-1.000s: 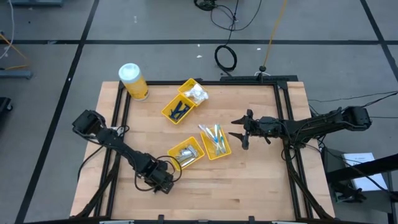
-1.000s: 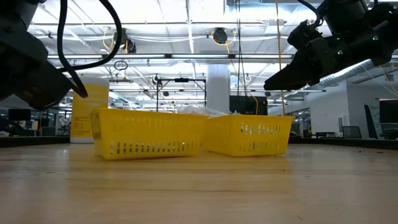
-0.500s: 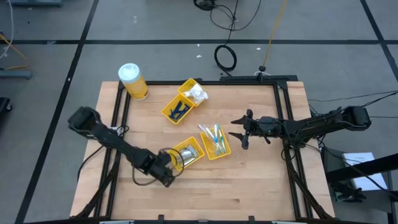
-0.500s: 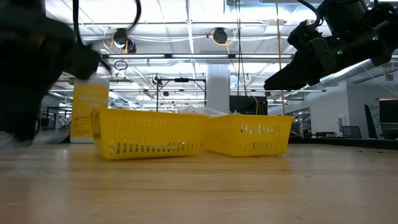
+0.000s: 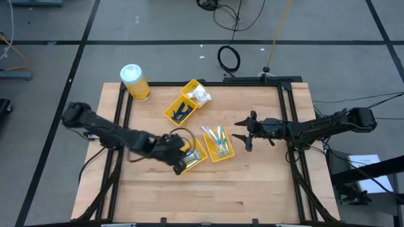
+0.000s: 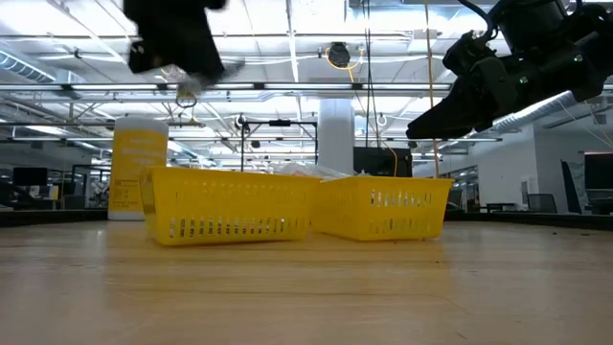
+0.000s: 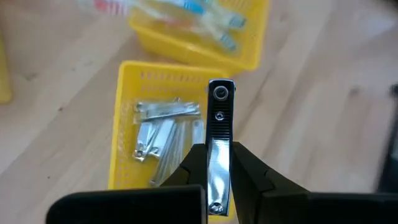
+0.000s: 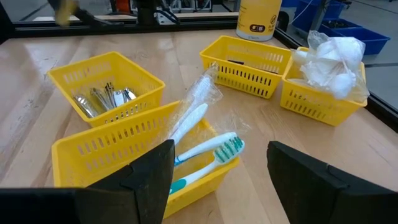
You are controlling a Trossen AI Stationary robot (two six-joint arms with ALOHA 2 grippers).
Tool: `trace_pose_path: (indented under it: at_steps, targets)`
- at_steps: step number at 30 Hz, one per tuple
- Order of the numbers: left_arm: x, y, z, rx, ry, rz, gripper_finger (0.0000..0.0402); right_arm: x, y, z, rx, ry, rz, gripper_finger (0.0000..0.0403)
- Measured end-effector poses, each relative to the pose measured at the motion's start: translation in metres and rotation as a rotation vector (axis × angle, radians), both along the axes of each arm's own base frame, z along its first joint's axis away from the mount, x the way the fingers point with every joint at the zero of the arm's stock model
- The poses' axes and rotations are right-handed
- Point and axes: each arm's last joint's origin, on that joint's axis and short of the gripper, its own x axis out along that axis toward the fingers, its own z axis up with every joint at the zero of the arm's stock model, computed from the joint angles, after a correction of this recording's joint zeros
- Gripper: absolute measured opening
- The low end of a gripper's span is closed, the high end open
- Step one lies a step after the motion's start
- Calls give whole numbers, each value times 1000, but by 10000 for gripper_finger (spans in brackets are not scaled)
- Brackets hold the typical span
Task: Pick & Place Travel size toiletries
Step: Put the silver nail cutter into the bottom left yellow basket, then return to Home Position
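Observation:
My left gripper [image 7: 219, 155] is shut on a silver nail clipper [image 7: 219, 118] and hovers above the yellow tray [image 7: 124, 112] that holds several more silver clippers [image 7: 163, 140]. In the high view this gripper [image 5: 180, 156] is over that tray's near-left part [image 5: 201, 159]; in the low view it sits high [image 6: 177, 43]. My right gripper [image 5: 242, 134] is open and waits just right of the toothbrush tray [image 5: 226, 153]. Wrapped toothbrushes [image 8: 199, 155] lie in that tray, one leaning over its rim. My left gripper pinches the nail clipper between its two fingers on the clipper's long flat sides, at the half nearer the wrist [image 7: 217, 165]. The clipper lies along the fingers, its riveted end [image 7: 219, 93] sticking out past them. The fingers point down from above. It is lifted clear above the tray.
Farther back stand a tray of dark-blue razor-like sticks [image 5: 178, 110] and a tray of white crinkly packets [image 5: 199, 93]. A yellow jar with a white lid [image 5: 135, 82] stands at the far left corner. Bare wood shows along the near edge and right of the right gripper.
My left gripper has risen from low near the table's near edge. It has swung toward the far and right side and now hangs over the tray of clippers. My right arm has kept still.

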Motion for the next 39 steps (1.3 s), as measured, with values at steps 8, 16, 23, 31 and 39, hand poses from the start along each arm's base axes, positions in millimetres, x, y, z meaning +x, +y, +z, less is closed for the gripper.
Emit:
trace_pose_path:
  at_steps: [8,16,23,31,39]
  targets:
    - [39,42,-48,-50,255,-33,23,0,0,0,0,2,0,242]
    - [52,59,-81,-161,372,-115,62,0,0,0,0,4,0,242]
    - [60,57,-75,-201,268,-212,145,0,0,0,-1,4,0,242]
    - [52,68,-35,-163,112,-186,209,0,0,-1,-3,8,1,242]
    - [-26,50,71,219,-216,-385,222,-4,1,7,10,-39,2,242]
